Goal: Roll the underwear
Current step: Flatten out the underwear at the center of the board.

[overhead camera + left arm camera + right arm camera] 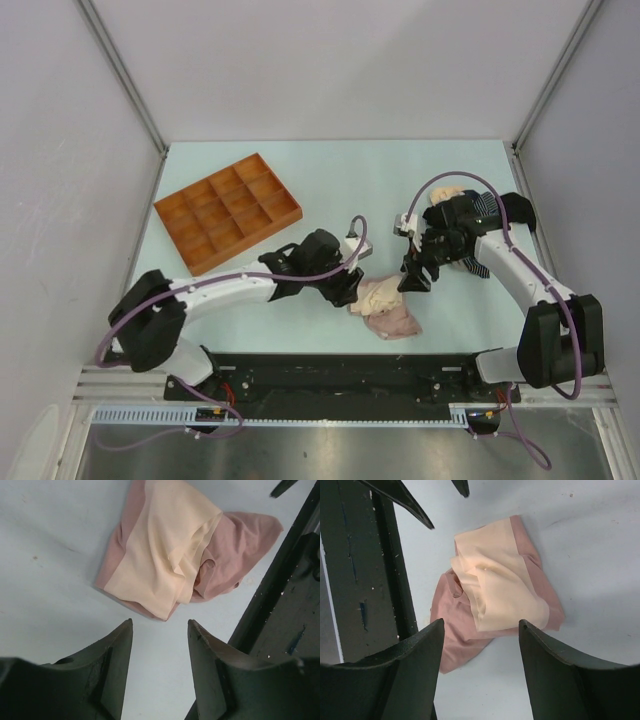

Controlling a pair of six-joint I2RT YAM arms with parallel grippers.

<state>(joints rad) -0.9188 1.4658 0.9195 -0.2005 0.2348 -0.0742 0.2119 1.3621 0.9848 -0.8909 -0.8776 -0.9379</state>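
A pale pink-beige underwear lies crumpled on the table near the front edge, between my two grippers. It shows in the left wrist view and the right wrist view, with a cream panel folded over the pink cloth. My left gripper is open and empty just left of it, its jaws apart over bare table. My right gripper is open and empty just above and right of it. More underwear, cream and dark striped, lies behind the right arm, partly hidden.
An orange compartmented tray stands at the back left. The black rail of the arm bases runs along the front edge, close to the pink garment. Grey walls close off the table at back and sides.
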